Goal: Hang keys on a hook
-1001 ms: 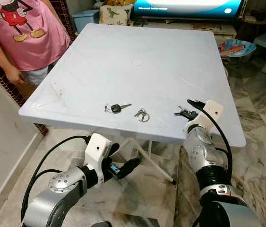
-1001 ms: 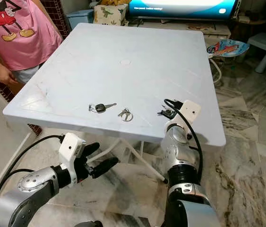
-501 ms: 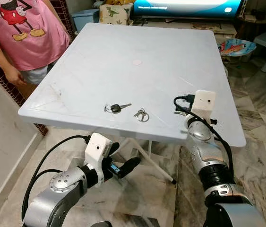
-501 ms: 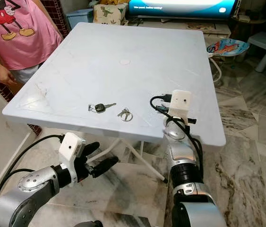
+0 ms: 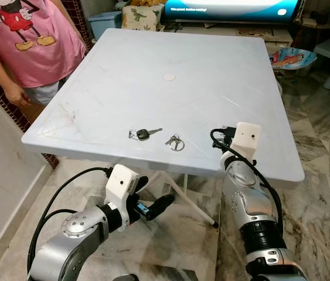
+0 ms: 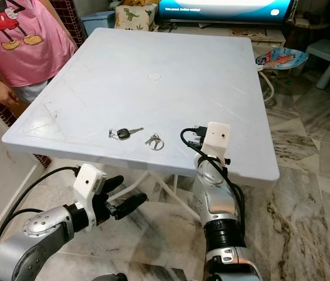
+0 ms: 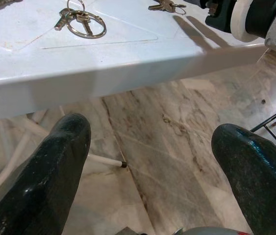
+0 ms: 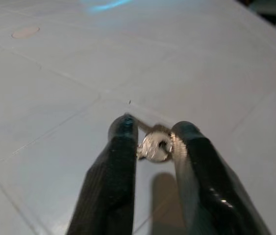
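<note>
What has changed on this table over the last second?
The right tool has swung left along the table's near edge and now pinches a silvery key between its fingers; the bunch it was reaching for a second ago is gone from that spot. The black-headed key, the key ring, the left tool below the table and the person stayed put.

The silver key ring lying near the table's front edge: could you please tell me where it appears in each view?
Left eye view: silver key ring just behind the table's front edge, right of the black-headed key.
Right eye view: same spot.
Left wrist view: just beyond that edge, ahead of the left gripper.
Right wrist view: the key between the right gripper fingers is a second key set.
Shared landmark: the table's front edge.
</note>
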Controlling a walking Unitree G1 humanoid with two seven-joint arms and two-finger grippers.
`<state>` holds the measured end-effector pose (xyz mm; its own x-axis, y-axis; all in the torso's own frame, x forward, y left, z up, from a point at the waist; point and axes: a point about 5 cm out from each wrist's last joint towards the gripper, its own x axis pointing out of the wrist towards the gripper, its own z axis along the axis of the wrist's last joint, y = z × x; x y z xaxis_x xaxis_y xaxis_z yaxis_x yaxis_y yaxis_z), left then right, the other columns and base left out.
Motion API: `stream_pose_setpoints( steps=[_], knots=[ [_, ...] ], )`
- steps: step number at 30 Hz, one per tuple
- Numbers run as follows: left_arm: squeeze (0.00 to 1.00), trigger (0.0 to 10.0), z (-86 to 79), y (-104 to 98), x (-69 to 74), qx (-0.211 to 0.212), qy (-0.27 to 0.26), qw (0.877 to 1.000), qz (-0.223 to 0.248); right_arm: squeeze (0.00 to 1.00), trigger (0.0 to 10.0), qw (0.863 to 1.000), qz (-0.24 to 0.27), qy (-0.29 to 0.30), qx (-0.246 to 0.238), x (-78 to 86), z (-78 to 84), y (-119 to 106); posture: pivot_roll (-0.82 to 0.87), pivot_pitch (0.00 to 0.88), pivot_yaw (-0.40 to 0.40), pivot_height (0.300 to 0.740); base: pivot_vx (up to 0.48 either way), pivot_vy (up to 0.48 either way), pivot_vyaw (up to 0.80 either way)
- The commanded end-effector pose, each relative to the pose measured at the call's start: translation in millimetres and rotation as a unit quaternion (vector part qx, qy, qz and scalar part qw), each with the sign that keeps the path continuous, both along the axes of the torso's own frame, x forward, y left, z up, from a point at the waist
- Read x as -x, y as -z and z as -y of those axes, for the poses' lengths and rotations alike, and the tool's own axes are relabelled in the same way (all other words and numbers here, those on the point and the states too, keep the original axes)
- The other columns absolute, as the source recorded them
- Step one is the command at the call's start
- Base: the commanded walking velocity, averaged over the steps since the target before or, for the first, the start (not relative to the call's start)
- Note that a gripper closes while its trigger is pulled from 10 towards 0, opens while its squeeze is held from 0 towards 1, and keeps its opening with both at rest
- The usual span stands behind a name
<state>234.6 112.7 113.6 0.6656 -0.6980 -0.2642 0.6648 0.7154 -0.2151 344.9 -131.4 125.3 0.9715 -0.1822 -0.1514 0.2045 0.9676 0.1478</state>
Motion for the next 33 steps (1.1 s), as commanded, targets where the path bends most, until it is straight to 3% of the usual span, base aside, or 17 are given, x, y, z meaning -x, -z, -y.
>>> stream_pose_setpoints(
  steps=[1, 17, 27, 28, 29, 30, 32, 33],
  knots=[
    [0.00, 10.0, -0.8, 0, -1.1, -0.008, -0.003, 1.000, 0.004, 1.00, 10.0, 1.000, -0.006, 0.006, -0.020, 2.0, -0.4, 1, 0.11, 0.106, 0.041, 0.740, 0.000, 0.000, 0.00],
    [0.00, 10.0, 0.1, 0, -1.6, -0.006, 0.000, 1.000, 0.006, 1.00, 10.0, 0.996, -0.021, 0.062, -0.061, -9.8, 12.7, -3, 0.11, 0.103, 0.039, 0.740, 0.000, 0.000, 0.00],
    [0.00, 10.0, 0.0, -1, -0.5, -0.006, 0.001, 1.000, 0.006, 1.00, 10.0, 0.992, -0.035, 0.065, -0.103, -13.7, 8.5, 3, 0.12, 0.106, 0.042, 0.740, 0.000, 0.000, 0.00],
    [0.00, 10.0, 0.1, -1, -0.3, -0.006, 0.002, 1.000, 0.006, 0.82, 10.0, 0.992, -0.037, 0.062, -0.103, -13.9, 7.7, 3, 0.12, 0.106, 0.042, 0.740, 0.000, 0.000, 0.00],
    [0.00, 10.0, 0.2, -1, -0.1, -0.006, 0.002, 1.000, 0.006, 0.82, 10.0, 0.992, -0.038, 0.061, -0.103, -14.0, 7.2, 4, 0.12, 0.106, 0.042, 0.740, 0.000, 0.000, 0.00],
    [0.00, 10.0, 0.3, -1, 0.1, -0.005, 0.002, 1.000, 0.006, 0.05, 10.0, 0.992, -0.043, 0.057, -0.106, -14.4, 6.4, 6, 0.12, 0.106, 0.042, 0.740, 0.000, 0.000, 0.00],
    [0.00, 10.0, 0.4, -1, 0.2, -0.005, 0.002, 1.000, 0.006, 0.05, 10.0, 0.992, -0.046, 0.055, -0.109, -14.7, 6.0, 8, 0.12, 0.106, 0.042, 0.740, 0.000, 0.000, 0.00],
    [0.00, 10.0, 0.6, -1, 0.3, -0.005, 0.002, 1.000, 0.006, 0.00, 10.0, 0.991, -0.055, 0.051, -0.110, -15.5, 5.6, 11, 0.12, 0.106, 0.042, 0.740, 0.000, 0.000, 0.00]
  ],
)
